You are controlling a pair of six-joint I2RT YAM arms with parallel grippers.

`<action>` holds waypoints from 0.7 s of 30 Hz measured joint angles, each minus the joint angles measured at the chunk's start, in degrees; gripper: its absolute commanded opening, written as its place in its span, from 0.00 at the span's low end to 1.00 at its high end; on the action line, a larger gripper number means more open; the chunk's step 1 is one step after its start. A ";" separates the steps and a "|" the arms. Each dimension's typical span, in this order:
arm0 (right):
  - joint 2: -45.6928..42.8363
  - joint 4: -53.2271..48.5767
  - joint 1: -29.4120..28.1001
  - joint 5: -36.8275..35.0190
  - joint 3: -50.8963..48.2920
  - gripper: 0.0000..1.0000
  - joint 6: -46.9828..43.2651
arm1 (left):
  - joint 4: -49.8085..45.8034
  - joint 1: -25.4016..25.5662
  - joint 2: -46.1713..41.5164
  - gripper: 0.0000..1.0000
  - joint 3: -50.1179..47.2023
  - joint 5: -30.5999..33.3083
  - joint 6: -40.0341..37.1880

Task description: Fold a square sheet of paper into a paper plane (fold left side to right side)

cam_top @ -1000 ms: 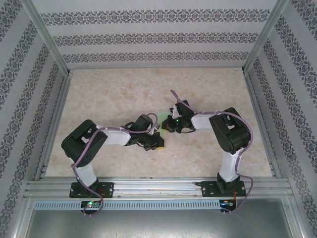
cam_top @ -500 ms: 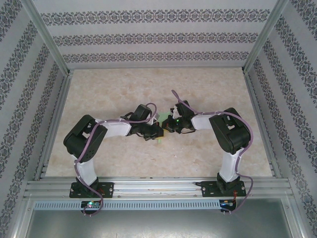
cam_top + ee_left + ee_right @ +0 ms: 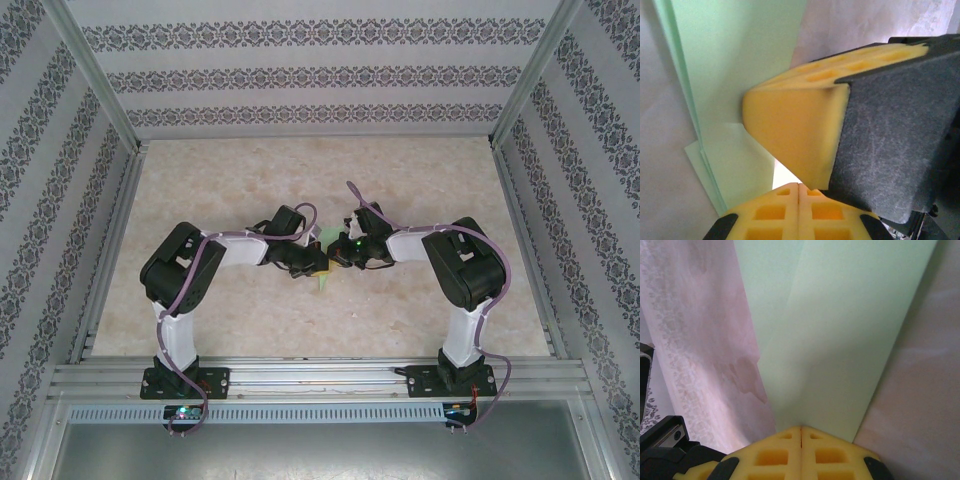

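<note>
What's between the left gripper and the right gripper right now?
The folded light-green paper: in the top view its edges poke out between the left gripper and the right gripper, which almost meet over it. The right wrist view shows it pinched.

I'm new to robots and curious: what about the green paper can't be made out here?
Top view: the left tool and right tool cover most of the green paper; its shape is unreadable.
Left wrist view: a yellow pad hides part of the paper.
Right wrist view: the top edge cuts the paper off.
</note>
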State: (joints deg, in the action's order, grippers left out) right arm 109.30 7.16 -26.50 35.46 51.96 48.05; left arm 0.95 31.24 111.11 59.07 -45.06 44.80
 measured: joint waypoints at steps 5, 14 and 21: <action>0.02 -0.02 0.00 0.00 0.04 0.00 0.02 | -0.83 -0.59 1.25 0.00 1.01 -2.38 -1.14; 0.15 -0.09 -0.02 -0.02 0.26 0.00 0.00 | 2.56 -0.55 1.73 0.00 -1.79 -0.98 -1.27; 0.28 -0.22 -0.35 -0.07 0.52 0.00 -0.02 | 6.56 0.26 -0.39 0.00 -5.25 1.66 -1.07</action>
State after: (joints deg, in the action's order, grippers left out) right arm 109.58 6.94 -26.85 35.40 52.49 48.03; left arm 7.51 31.51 110.72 53.82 -43.40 43.72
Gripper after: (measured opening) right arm 0.065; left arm 0.045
